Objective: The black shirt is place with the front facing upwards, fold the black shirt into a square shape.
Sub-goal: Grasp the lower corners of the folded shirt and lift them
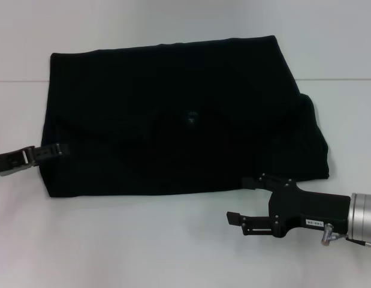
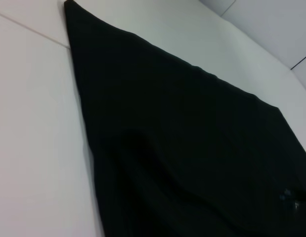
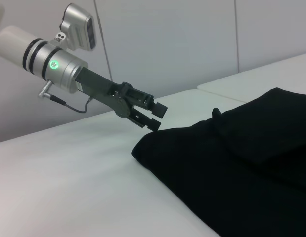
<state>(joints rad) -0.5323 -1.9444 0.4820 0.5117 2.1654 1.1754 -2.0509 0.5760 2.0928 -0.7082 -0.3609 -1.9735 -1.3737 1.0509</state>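
Your large black cloth shirt (image 1: 179, 120) lies mid-frame on the white tabletop (image 1: 143, 246), folded into a rough rectangle. The left end effector (image 1: 60, 149), fingers apart, hovers just above its left edge; the right end effector (image 1: 240, 201), fingers apart, waits lower right. Likely next: grip and fold across.

Matt black shirt (image 1: 173, 120) of cloth lies on smooth white table (image 1: 143, 240).

black shirt (image 1: 173, 114) folded, rough rectangle; lies flat on white surface
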